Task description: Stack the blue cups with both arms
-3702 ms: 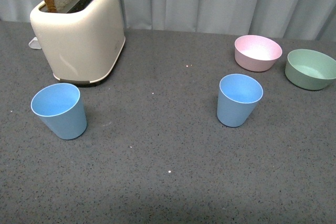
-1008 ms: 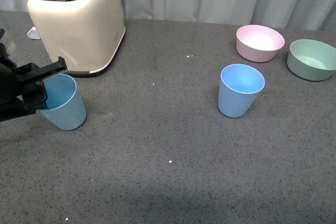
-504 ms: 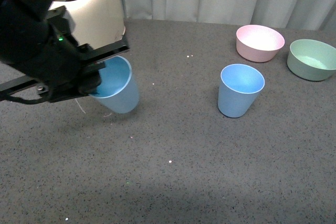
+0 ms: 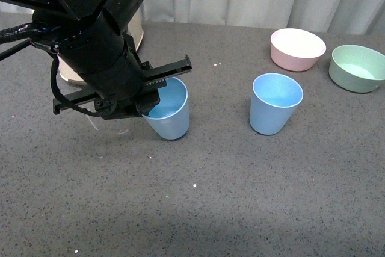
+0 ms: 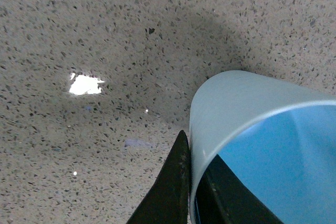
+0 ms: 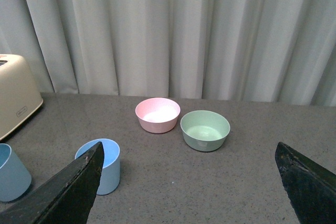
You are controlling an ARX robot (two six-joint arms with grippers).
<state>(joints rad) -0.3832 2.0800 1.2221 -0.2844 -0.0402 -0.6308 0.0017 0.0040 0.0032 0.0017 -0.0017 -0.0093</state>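
Observation:
My left gripper (image 4: 151,102) is shut on the rim of one blue cup (image 4: 171,111), with one finger inside and one outside the wall. In the left wrist view the fingers (image 5: 170,192) pinch the cup wall (image 5: 247,103) low over the speckled table. The other blue cup (image 4: 275,103) stands upright to the right, about a cup's width from the held one. In the right wrist view, my right gripper (image 6: 184,192) hangs open and empty well above the table. The standing cup (image 6: 102,163) is seen below its one finger, and the held cup (image 6: 10,174) at the picture's edge.
A pink bowl (image 4: 298,48) and a green bowl (image 4: 358,67) sit at the back right, behind the standing cup. The cream toaster (image 6: 16,100) is at the back left, mostly hidden by my left arm in the front view. A grey curtain (image 6: 168,30) closes the back.
My left arm moved the left cup rightward across the table toward the standing cup, then closed on the cup it had moved. The standing cup and bowls have not moved.

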